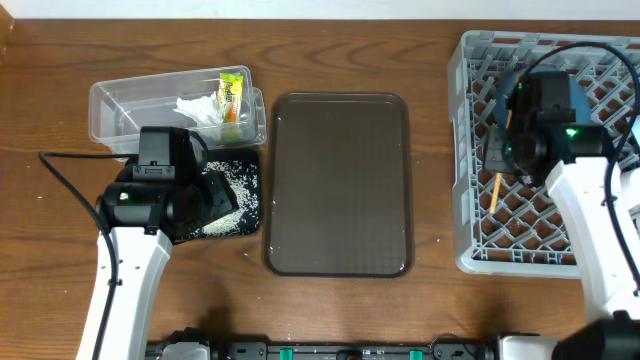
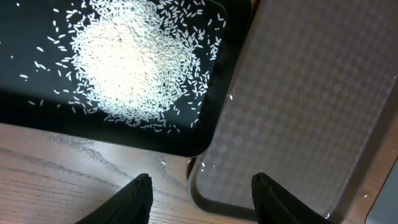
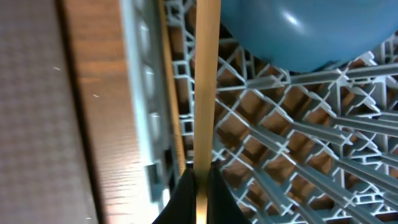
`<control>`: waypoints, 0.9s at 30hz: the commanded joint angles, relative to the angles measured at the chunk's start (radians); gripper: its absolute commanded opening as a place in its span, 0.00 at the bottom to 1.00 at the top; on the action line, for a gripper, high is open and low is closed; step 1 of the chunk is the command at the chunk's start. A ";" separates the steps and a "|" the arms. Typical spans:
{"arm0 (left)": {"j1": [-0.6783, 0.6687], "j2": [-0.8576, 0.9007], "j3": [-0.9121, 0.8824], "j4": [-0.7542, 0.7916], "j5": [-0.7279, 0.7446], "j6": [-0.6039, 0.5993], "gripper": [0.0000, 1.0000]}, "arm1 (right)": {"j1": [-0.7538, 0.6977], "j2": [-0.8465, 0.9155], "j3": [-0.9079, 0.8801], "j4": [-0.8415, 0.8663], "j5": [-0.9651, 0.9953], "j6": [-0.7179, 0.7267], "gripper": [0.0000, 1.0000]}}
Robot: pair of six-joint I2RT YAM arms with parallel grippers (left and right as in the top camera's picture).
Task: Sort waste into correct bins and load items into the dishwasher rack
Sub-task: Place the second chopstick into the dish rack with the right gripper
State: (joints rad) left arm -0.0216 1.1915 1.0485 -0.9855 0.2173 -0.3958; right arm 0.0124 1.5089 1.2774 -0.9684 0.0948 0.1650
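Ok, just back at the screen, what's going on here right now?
The right gripper is shut on a chopstick, holding it over the rack near the blue bowl. The left gripper is open and empty, hovering over the table where the black tray meets the brown tray. The rice lies in the black tray. The tissue and wrapper are in the tub.
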 commanded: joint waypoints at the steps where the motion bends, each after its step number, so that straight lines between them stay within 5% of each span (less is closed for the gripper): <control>1: 0.004 0.005 0.002 -0.001 -0.013 0.005 0.54 | -0.019 0.057 -0.014 0.003 -0.005 -0.063 0.01; 7: 0.004 0.005 0.002 -0.002 -0.013 0.005 0.54 | -0.022 0.140 -0.014 0.075 -0.009 -0.070 0.03; 9: 0.004 0.005 0.002 -0.002 -0.013 0.005 0.62 | -0.023 0.139 -0.012 0.089 -0.022 -0.069 0.15; 12: 0.004 0.004 0.003 0.000 -0.013 0.008 0.69 | -0.023 0.111 0.005 0.074 -0.029 -0.068 0.46; 16: -0.008 0.003 0.011 0.018 -0.012 0.127 0.76 | -0.037 0.030 0.023 0.069 -0.068 -0.046 0.77; 21: -0.088 0.006 0.038 0.054 -0.018 0.224 0.83 | -0.098 -0.027 0.023 0.079 -0.248 -0.086 0.85; 24: -0.126 0.023 0.039 0.056 -0.024 0.224 0.84 | -0.128 -0.025 0.023 0.011 -0.311 -0.122 0.99; 27: -0.139 0.048 0.039 -0.014 -0.024 0.224 0.86 | -0.155 -0.025 0.023 -0.101 -0.309 -0.122 0.99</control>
State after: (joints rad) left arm -0.1535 1.2148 1.0618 -0.9623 0.2062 -0.2047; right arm -0.1177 1.4811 1.2957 -1.0233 -0.1509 0.0689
